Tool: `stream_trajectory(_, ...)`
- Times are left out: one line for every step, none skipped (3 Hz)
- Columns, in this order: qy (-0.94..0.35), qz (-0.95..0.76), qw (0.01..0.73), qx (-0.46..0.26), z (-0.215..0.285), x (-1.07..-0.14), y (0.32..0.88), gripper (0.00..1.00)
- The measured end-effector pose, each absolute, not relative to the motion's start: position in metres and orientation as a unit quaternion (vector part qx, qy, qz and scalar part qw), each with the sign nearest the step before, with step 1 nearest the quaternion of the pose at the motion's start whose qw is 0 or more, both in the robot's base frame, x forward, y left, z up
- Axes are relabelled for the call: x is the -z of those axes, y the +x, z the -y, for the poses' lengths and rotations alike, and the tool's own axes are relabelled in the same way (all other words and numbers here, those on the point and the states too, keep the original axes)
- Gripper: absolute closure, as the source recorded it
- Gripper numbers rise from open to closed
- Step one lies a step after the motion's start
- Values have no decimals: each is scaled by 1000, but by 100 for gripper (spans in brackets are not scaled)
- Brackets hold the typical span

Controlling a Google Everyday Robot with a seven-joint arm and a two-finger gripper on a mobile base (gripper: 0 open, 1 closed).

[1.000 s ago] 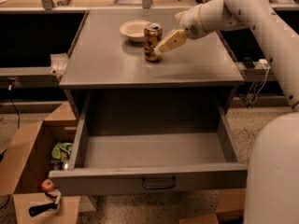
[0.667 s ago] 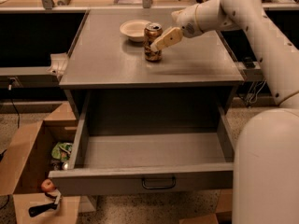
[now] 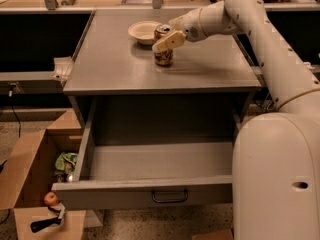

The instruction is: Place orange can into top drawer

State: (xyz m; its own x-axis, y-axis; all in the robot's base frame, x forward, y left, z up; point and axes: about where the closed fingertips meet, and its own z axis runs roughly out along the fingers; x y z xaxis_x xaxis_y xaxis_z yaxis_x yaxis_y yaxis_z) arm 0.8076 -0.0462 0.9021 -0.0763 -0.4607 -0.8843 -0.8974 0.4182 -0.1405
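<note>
The orange can (image 3: pixel 163 58) stands upright on the far part of the desk (image 3: pixel 115 69), not yet lifted, with the gripper (image 3: pixel 164 38) at its upper part, jaws still mostly open and closing, while the top drawer (image 3: pixel 150 196), near and below, is open to receive it.

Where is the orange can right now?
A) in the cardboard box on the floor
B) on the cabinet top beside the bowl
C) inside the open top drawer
B: the orange can stands on the cabinet top beside the bowl, with the gripper at it.
</note>
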Motion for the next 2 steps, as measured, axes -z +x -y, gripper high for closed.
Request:
stream_trajectory(-493,-691,472,-238,39,-902,804,42)
stream_trajectory(-505,-672,483,-246,34,-913,787,66)
